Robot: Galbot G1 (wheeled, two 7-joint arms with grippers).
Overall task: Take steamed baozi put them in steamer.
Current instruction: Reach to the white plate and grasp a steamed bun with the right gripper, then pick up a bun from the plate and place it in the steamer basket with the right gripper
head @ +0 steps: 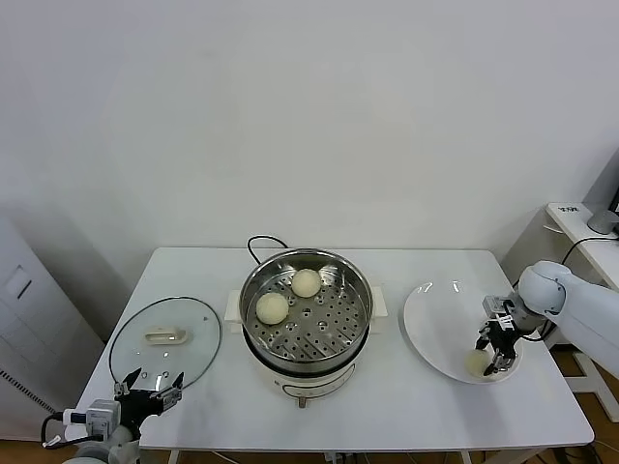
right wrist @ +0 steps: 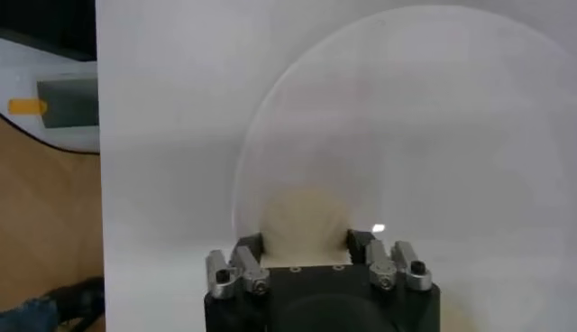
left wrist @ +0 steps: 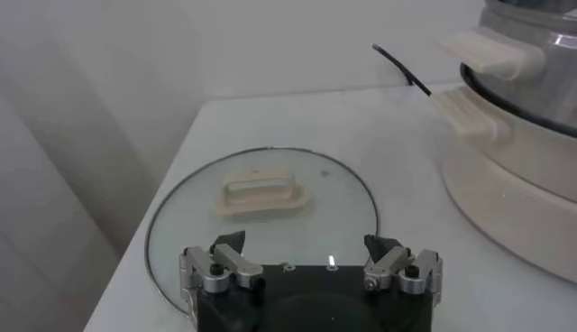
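The steamer (head: 356, 311) stands mid-table with two baozi on its perforated tray, one (head: 272, 307) at the left and one (head: 307, 282) behind it. A third baozi (head: 476, 362) lies on the white plate (head: 435, 319) at the right. My right gripper (head: 499, 362) is down on the plate, closing on this baozi. In the right wrist view the bun (right wrist: 302, 221) fills the gap of the gripper (right wrist: 305, 245), with both fingers against its sides, over the plate (right wrist: 433, 117). My left gripper (head: 148, 393) is parked, open and empty, at the front left. A fourth baozi is partly in view at the bottom edge of the right wrist view.
The glass lid (head: 189, 353) with its cream handle lies flat left of the steamer, just beyond my left gripper (left wrist: 305, 248). It shows in the left wrist view (left wrist: 343, 203), with the steamer's side (left wrist: 514, 144) beyond. A black cord (head: 259, 242) runs behind the steamer. The table's right edge is near the plate.
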